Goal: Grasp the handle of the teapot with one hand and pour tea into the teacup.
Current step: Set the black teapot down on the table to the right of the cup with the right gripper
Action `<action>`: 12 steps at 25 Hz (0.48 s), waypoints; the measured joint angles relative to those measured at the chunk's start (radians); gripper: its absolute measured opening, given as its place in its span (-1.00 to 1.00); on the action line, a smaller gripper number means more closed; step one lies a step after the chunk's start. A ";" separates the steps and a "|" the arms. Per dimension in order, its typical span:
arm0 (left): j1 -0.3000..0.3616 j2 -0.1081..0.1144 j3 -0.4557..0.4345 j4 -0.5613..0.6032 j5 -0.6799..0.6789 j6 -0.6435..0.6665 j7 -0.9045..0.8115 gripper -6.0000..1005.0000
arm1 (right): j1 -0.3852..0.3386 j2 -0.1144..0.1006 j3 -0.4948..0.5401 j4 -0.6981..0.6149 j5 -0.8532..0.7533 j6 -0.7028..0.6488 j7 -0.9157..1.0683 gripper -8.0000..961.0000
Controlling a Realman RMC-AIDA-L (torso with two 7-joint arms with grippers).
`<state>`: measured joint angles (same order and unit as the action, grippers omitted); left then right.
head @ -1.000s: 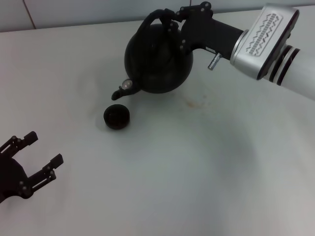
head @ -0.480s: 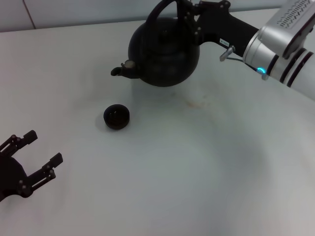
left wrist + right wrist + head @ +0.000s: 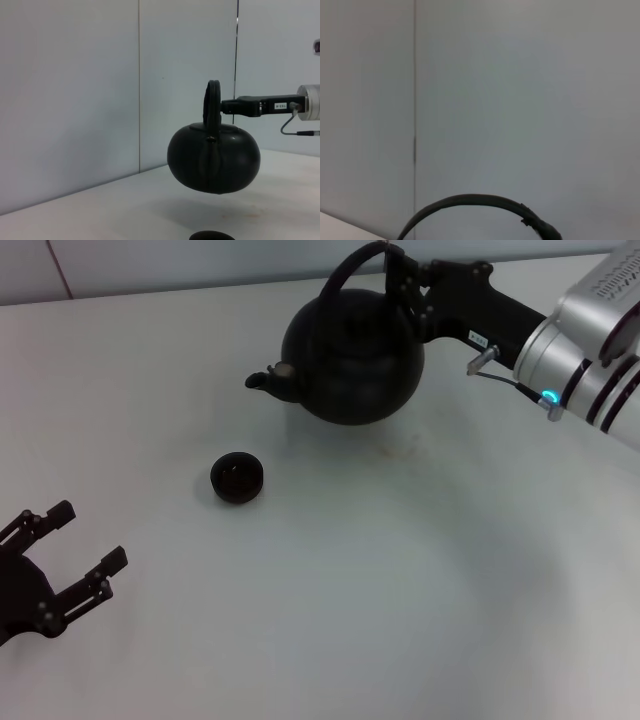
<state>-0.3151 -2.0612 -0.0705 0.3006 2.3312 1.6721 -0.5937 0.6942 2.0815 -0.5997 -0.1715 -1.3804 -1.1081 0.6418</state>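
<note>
The round black teapot (image 3: 352, 358) hangs level above the table at the back, its spout (image 3: 264, 381) pointing to the left. My right gripper (image 3: 394, 270) is shut on the rear side of the arched handle (image 3: 345, 272). The left wrist view shows the teapot (image 3: 214, 158) clear of the table, with the handle (image 3: 213, 102) held from the side. Only a stretch of the handle (image 3: 470, 202) appears in the right wrist view. The small dark teacup (image 3: 237, 477) stands on the table, in front of and left of the spout. My left gripper (image 3: 88, 536) rests open at the lower left.
A white table (image 3: 400, 570) with a faint brownish stain (image 3: 400, 448) under the teapot. A pale wall (image 3: 75, 100) runs behind the table's far edge.
The teapot has swung back from spout-down over the teacup to level, and has moved to the right and away from the cup. The left arm has stayed still.
</note>
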 joint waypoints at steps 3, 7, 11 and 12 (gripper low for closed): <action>0.000 0.000 0.000 0.000 0.000 0.000 0.000 0.60 | -0.016 -0.002 0.000 -0.008 0.000 0.005 0.010 -0.85; -0.002 0.000 0.000 0.000 0.000 0.001 0.000 0.60 | -0.039 -0.002 0.000 -0.014 0.000 0.005 0.011 -0.85; -0.002 0.000 0.000 0.000 0.000 0.001 0.000 0.60 | -0.064 0.001 0.000 -0.021 0.000 -0.007 0.010 -0.85; -0.002 0.000 0.000 0.000 0.000 0.001 0.000 0.60 | -0.070 0.002 0.000 -0.021 0.000 -0.008 0.009 -0.85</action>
<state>-0.3175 -2.0614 -0.0705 0.3007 2.3312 1.6734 -0.5937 0.6243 2.0834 -0.5998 -0.1921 -1.3801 -1.1165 0.6505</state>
